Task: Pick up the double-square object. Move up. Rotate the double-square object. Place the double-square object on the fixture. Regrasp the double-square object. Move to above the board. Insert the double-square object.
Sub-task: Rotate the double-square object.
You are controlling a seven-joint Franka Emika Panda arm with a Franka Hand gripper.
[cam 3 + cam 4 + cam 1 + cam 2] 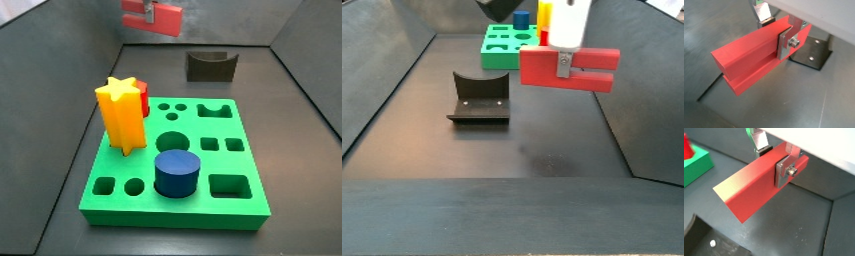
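1. The gripper (564,65) hangs in the air, clenched on the double-square object (569,69), with no part of the piece touching the floor.
2. In both wrist views a silver finger plate (785,42) with a round fastener presses flat on the red face of the piece (754,188), near one end; the rest of the block sticks out sideways from the gripper (784,169).
3. In a wrist view the block's free end shows a step or groove along its edge (732,80).
4. The fixture (480,98) stands on the dark floor below the gripper and off to one side, apart from the piece; in a wrist view its base plate (815,52) shows just behind the finger.
5. The board (179,165) lies well apart from the gripper (154,14), carrying a yellow star prism (120,113) and a blue cylinder (177,173).
6. No brand, label or writing can be read on any of these.
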